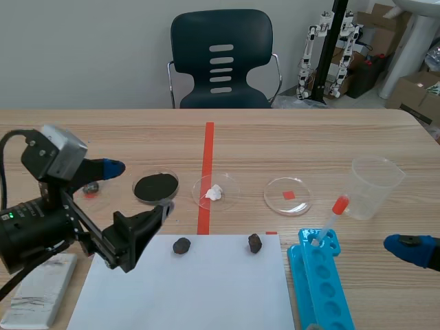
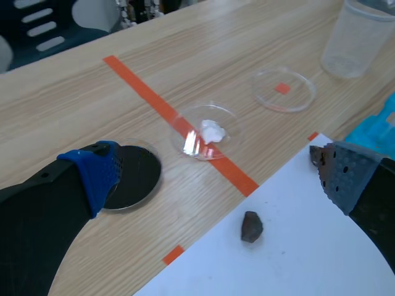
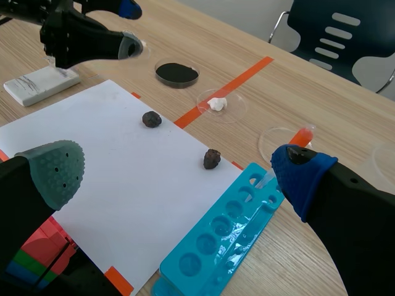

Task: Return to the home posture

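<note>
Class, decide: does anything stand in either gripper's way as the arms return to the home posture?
Nothing visible does. The left gripper and right gripper are open and empty; the stones lie loose on the paper.

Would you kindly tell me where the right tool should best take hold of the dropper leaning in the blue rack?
Probably the clear stem just below the orange bulb, coming from above: the dropper leans out of the end hole of the rack, so its upper stem stands free.

This is a lab: petri dishes [image 1: 288, 196], a blue tube rack [image 1: 323, 289] and a plastic beaker [image 1: 375, 187] sit on the table [image 1: 309, 137], with a pair of white robot arms on a black stand at the upper right.
</note>
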### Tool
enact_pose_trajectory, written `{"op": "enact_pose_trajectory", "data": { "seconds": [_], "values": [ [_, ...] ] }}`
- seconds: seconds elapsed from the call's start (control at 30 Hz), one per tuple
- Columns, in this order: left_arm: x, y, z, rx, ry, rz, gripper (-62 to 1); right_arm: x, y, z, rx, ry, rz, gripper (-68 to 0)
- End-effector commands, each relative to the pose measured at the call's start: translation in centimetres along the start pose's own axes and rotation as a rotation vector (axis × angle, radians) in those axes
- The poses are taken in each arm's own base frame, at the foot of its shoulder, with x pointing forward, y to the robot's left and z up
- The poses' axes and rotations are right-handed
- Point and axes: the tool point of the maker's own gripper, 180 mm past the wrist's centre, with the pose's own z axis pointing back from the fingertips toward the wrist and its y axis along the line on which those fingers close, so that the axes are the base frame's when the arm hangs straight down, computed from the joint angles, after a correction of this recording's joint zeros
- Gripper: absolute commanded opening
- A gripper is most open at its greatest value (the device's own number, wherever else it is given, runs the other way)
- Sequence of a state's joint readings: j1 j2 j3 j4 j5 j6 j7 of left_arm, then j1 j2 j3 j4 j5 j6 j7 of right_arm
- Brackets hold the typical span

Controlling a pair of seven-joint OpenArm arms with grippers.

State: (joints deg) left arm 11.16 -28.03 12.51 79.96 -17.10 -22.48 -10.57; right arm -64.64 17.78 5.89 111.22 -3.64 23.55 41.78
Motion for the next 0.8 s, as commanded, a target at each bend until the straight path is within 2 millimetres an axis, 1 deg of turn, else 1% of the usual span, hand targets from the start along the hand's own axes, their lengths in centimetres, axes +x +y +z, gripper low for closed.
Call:
{"op": "enact_pose_trajectory", "data": {
  "seconds": [0.0, 0.07, 0.13, 0.17, 0.23, 0.37, 0.5, 0.63, 0.77],
  "values": [
    [1.0, 0.9, 1.0, 0.025, -0.022, -0.016, 1.4, 0.6, -0.2, -0.1, -0.005, -0.025, -0.002, -3.7],
    [1.2, 1.9, 2.3, 0.055, -0.013, -0.023, 1.4, 0.6, -0.2, -0.1, -0.005, -0.025, -0.002, -3.7],
    [1.2, 2.5, 3.7, 0.072, 0.000, -0.030, 1.4, 0.6, -0.2, -0.1, -0.005, -0.025, -0.002, -3.7],
    [1.3, 2.6, 4.4, 0.076, 0.005, -0.032, 1.4, 0.6, -0.2, -0.1, -0.005, -0.025, -0.002, -3.7],
    [1.8, 2.1, 5.7, 0.063, 0.001, -0.042, 1.4, 0.6, -0.2, -0.1, -0.005, -0.025, -0.002, -3.7],
    [3.6, 0.2, 7.6, 0.027, -0.047, -0.055, 1.4, 0.6, -0.2, -0.1, -0.005, -0.025, -0.002, -3.7],
    [5.2, -2.0, 8.8, -0.009, -0.074, -0.054, 1.4, 0.6, -0.2, -0.1, -0.005, -0.025, -0.002, -3.7],
    [6.2, -4.0, 9.4, -0.044, -0.080, -0.042, 1.4, 0.6, -0.2, -0.1, -0.005, -0.025, -0.002, -3.7],
    [7.1, -6.5, 9.7, -0.099, -0.079, -0.048, 1.4, 0.6, -0.2, -0.1, -0.005, -0.025, -0.002, -3.7]
  ]
}}
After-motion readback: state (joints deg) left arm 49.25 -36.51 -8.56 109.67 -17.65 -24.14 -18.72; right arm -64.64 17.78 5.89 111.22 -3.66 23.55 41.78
